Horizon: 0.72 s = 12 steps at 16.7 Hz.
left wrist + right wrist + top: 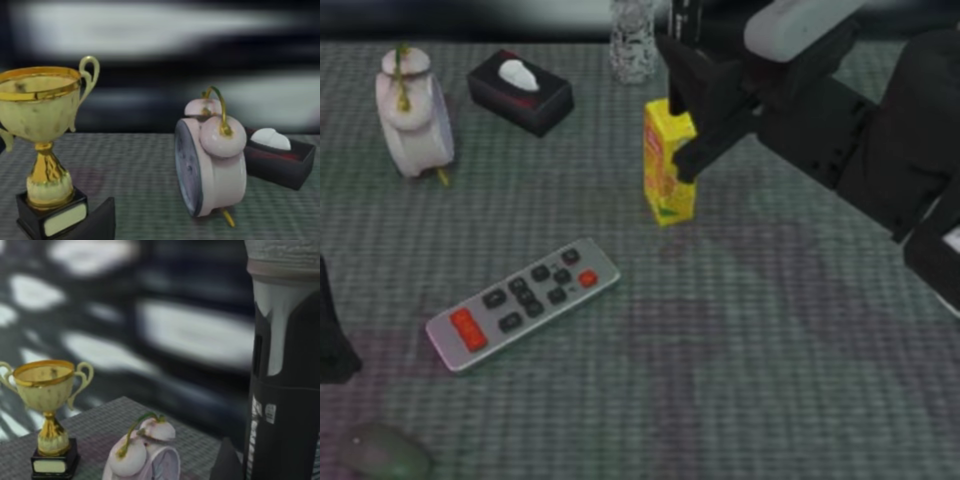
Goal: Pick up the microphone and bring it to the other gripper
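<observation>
Right arm (840, 110) reaches in from the right to the far middle of the surface (770, 380). Right pincer (692, 120) hangs over the carton (668, 170) and hides part of it. It looks closed on the mic (282, 390). In the right wrist view the mic stands upright and very close, with the mesh head up, the black handle below, and a dark finger (225, 462) at its side. In the top view a black stick (683, 20), likely the handle, runs up from the pincer past the top edge.

Left arm (335, 345) is parked at the left edge. Left pincer (95, 222) is barely in view, so its state cannot be told.

Also on the surface:
- Clock (412, 120) at far left, with the tissue box (520, 92) near it.
- Speckled bottle (632, 40) at the far edge.
- Remote (523, 302) in the middle left.
- Mouse (385, 452) at the near left corner.
- Trophy (42, 150), seen in both wrist views.
</observation>
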Available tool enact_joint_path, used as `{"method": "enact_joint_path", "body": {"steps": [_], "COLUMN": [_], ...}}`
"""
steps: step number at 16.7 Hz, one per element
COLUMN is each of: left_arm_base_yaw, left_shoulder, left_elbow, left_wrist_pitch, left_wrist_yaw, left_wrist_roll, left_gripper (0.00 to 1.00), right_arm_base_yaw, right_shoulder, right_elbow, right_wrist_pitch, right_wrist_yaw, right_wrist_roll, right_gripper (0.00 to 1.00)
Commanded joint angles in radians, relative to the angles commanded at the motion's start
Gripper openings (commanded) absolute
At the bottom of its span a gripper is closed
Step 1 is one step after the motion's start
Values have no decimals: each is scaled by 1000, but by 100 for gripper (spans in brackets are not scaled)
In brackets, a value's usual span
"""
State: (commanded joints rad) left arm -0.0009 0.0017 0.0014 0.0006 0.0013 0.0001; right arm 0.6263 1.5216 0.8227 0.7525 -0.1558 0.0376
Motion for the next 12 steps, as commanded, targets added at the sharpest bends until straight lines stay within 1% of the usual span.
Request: {"method": "enact_joint_path", "body": {"steps": [2,5,7,12], "left_arm_base_yaw": [-16,-66,-109,-231], "left_shoulder": [33,164,301,717], "left_elbow": [27,123,213,474], "left_wrist_pitch": [12,55,97,224], "left_wrist_yaw": [24,102,172,366], "left_wrist_roll": [3,10,17,36], "left_gripper": [100,100,100,100], "right_arm_base_yaw": [0,0,0,0], "right_shoulder": [0,0,0,0], "right_elbow": [0,0,0,0], "right_wrist_pitch": [0,0,0,0], "right_wrist_yaw": [0,0,0,0], "right_wrist_roll": [0,0,0,0], "right_gripper": [0,0,0,0]}}
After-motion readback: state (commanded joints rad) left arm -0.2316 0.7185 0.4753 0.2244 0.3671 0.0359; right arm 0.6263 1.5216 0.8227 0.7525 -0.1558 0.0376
